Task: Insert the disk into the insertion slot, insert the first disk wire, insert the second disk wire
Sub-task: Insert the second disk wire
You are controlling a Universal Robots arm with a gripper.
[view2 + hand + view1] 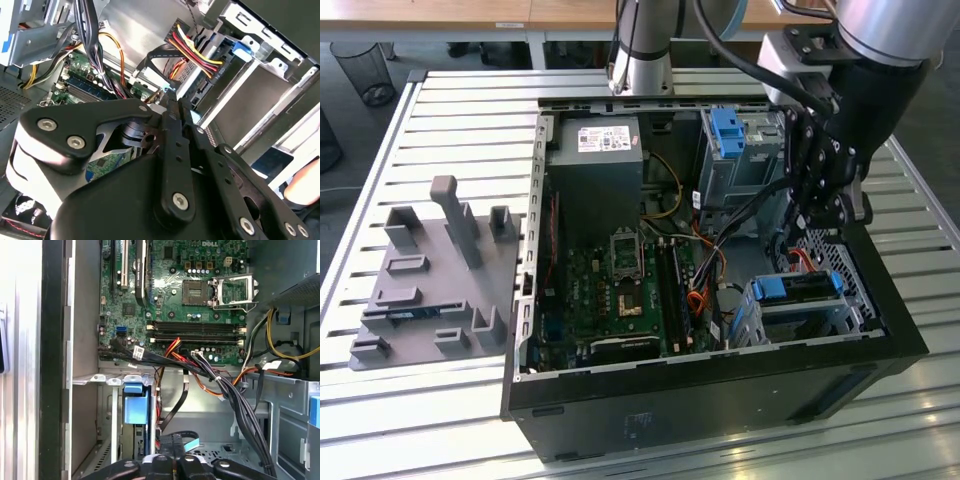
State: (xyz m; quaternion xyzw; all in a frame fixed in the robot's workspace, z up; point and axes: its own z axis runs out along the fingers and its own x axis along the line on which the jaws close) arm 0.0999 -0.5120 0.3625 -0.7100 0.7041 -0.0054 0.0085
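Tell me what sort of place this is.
Probably a robotics lab or workshop: an open black desktop computer case lies on a slatted metal table, a grey plastic fixture plate sits beside it, and wooden desks with a black mesh waste bin stand behind.

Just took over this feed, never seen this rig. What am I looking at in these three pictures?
One robot arm with a black claw reaches into an open computer case lying on a slatted metal table. The exterior view looks on from outside; both wrist views ride on the arm and look into the case past the claw. The disk, in its blue carrier, sits in the low silver insertion slot at the exterior view's right, and the claw hangs just above it. A grey fixture plate lies beside the case. I cannot tell whether the claw holds anything.
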